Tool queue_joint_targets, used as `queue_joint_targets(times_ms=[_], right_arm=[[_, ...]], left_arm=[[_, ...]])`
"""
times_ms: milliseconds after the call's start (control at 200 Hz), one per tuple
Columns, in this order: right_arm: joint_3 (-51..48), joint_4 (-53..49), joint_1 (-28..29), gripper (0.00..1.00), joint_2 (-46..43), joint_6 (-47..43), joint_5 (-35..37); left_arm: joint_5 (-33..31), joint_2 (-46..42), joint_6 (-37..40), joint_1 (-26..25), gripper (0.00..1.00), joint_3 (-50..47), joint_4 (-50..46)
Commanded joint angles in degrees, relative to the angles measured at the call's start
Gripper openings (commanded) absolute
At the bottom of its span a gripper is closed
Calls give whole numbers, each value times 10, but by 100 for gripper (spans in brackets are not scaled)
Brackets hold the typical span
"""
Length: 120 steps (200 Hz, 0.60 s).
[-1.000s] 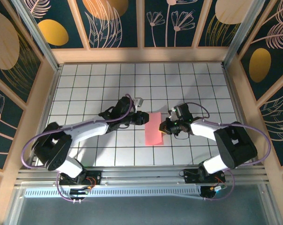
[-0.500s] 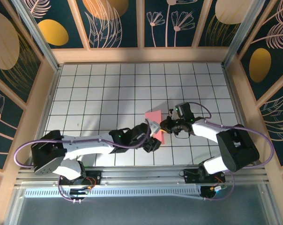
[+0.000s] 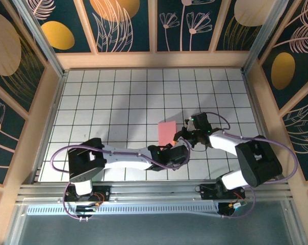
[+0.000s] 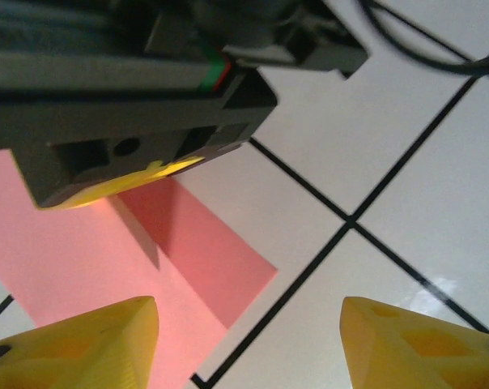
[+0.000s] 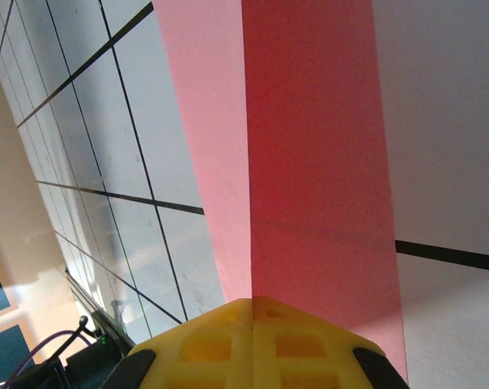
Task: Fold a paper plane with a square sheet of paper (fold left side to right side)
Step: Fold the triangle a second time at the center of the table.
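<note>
The salmon-pink sheet of paper lies folded into a narrow strip at mid-table, its near end hidden under my left arm. My right gripper holds its right edge. In the right wrist view the yellow fingers are shut, and the sheet runs out from their seam along a crease. My left gripper hovers at the strip's near right corner. In the left wrist view it is open over a pink corner and white tile, with nothing between the fingertips.
White grid tiles stretch out to the left and back of the paper. The right gripper's dark body sits close above my left fingers. Wooden frame walls border the table.
My left arm has swung from the paper's left side round its near end, stopping at the near right corner beside the right gripper. The right gripper has kept its hold.
</note>
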Motion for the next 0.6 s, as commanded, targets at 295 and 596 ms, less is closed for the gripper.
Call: queue_joint_targets(times_ms=[295,596], right_arm=[[-14,15,-4,0,-12,12,-5],[-12,19,-5,0,-5,12,-1]], left_arm=[[-75,24,30,0,44,31,-41],[-62,17,31,0,16,26,-30]])
